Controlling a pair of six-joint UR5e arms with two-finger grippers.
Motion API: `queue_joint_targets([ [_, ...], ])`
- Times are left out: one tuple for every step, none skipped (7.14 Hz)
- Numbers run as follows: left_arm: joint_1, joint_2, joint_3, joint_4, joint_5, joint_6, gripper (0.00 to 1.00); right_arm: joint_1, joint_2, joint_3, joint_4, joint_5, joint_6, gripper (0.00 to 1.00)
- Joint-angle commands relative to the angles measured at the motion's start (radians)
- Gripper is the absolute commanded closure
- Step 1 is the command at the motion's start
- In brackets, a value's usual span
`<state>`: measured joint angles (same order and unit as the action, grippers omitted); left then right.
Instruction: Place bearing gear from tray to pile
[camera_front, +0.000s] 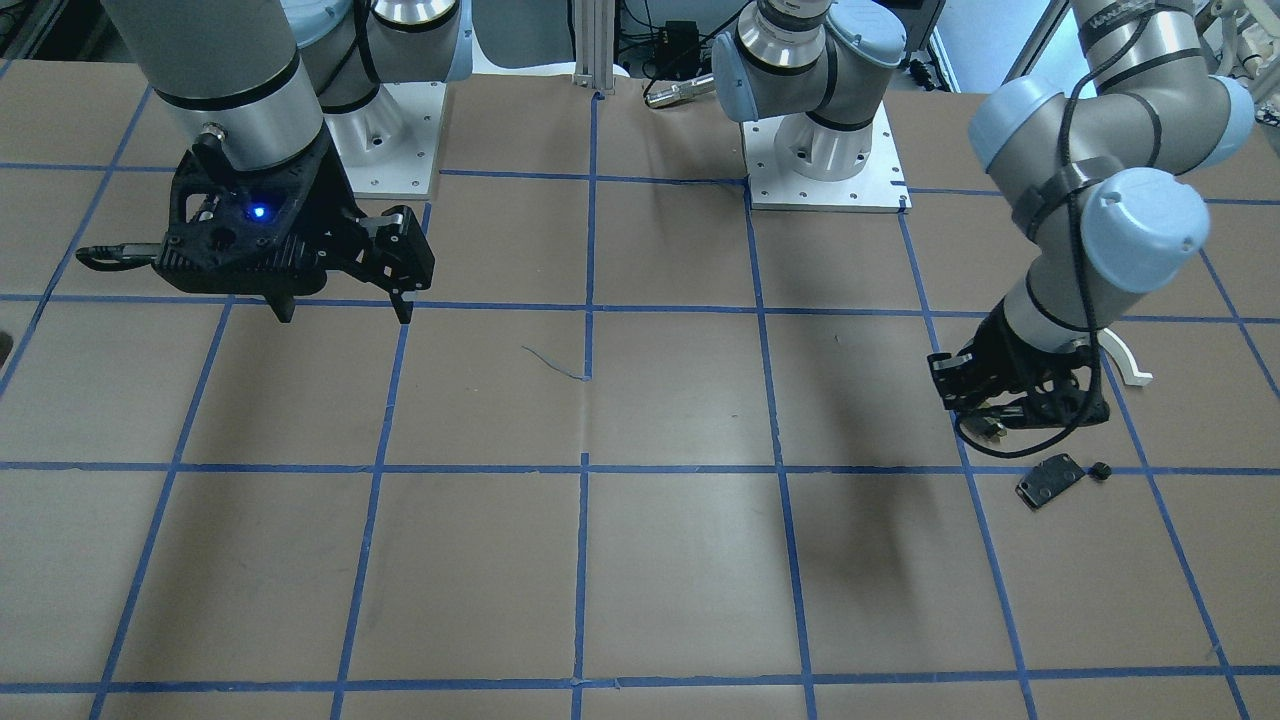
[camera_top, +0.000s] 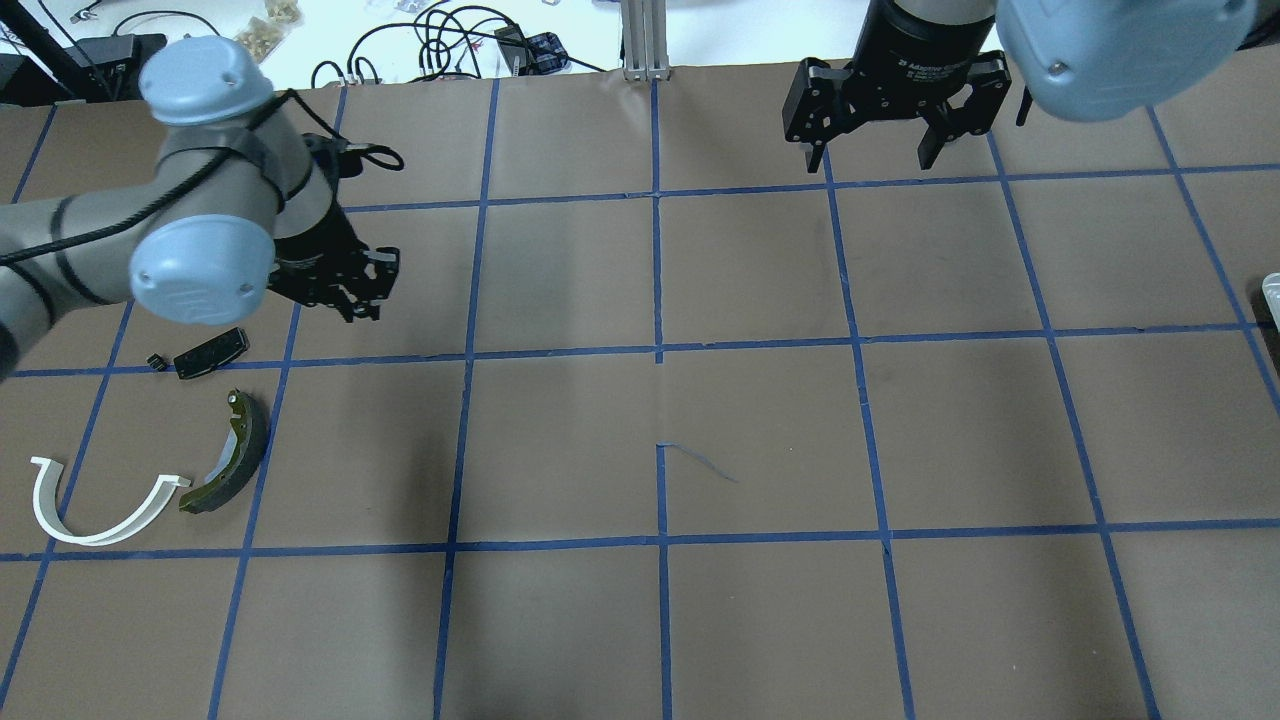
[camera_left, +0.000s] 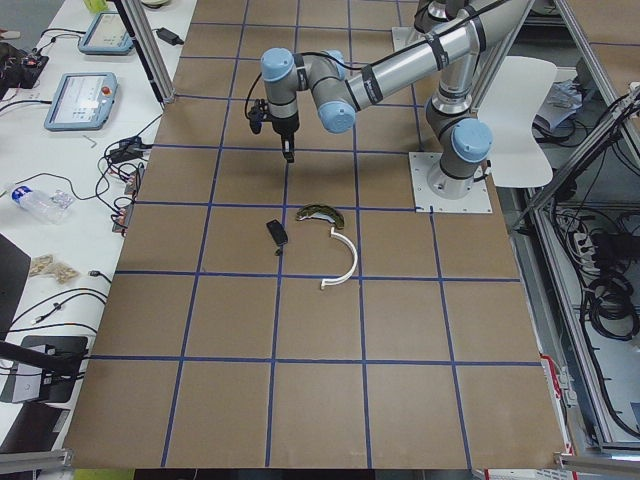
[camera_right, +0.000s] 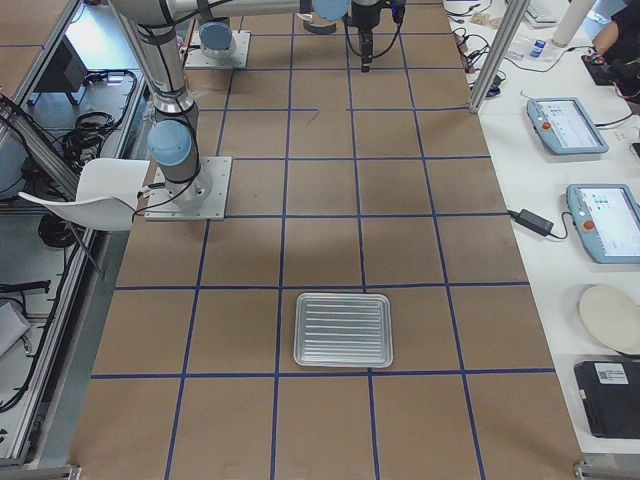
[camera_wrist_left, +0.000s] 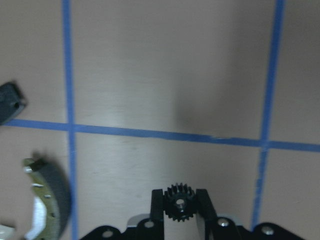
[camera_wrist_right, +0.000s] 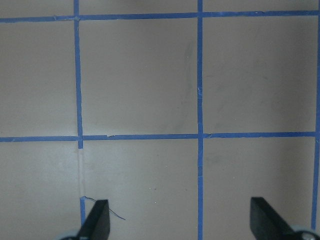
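Transport looks nearly over: the left gripper (camera_top: 345, 290) has its jaws pinched on the bearing gear (camera_wrist_left: 180, 206), a small black toothed wheel held by its toothed rim between the fingers. That grip should let it drop cleanly once the jaws part. The gear hangs above bare table (camera_top: 660, 620) at the far edge of the pile, touching nothing. The pile is a loose group at the robot's left: a flat black plate (camera_top: 210, 353) just beside the gripper with a tiny black bit (camera_top: 156, 362) next to it, then an olive brake shoe (camera_top: 235, 455) nearer the robot, its lower tip touching or almost touching one end of a white half-ring bracket (camera_top: 95, 537). Holding the gear off to the side of these parts, not over them, seems meant to give it an open patch of table where it will not land on the plate and roll away. The tray (camera_right: 343, 329) lies well apart, out toward the robot's right, and shows nothing in it, which fits the gear having been taken from there. The right gripper (camera_top: 870, 150) hovers high over the far right of the table with jaws spread wide and nothing between them, apparently parked clear of the work. What remains, by my reckoning, is a short descent and a release close to the plate.
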<state>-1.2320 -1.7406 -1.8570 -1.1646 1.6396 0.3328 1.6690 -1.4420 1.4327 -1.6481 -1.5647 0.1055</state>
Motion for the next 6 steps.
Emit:
queue_joint_targets([
  [0.246,0.000,-0.049,0.043,-0.009,0.295,1.00,0.000,0.002,0.000,-0.004,0.002,0.000,0.00],
  [0.306,-0.020,-0.054,0.048,-0.011,0.374,1.00,0.000,0.002,0.000,-0.004,0.002,0.000,0.00],
  [0.337,-0.039,-0.068,0.051,-0.012,0.421,1.00,0.000,0.000,0.000,-0.005,0.003,0.000,0.00],
  [0.357,-0.057,-0.092,0.103,-0.011,0.423,1.00,-0.002,0.002,0.000,-0.005,0.003,0.002,0.00],
  [0.359,-0.092,-0.112,0.208,-0.011,0.431,1.00,-0.002,0.002,0.000,-0.005,0.002,0.002,0.00],
  [0.358,-0.100,-0.128,0.241,-0.011,0.430,0.92,-0.002,0.002,0.000,-0.005,0.002,0.000,0.00],
])
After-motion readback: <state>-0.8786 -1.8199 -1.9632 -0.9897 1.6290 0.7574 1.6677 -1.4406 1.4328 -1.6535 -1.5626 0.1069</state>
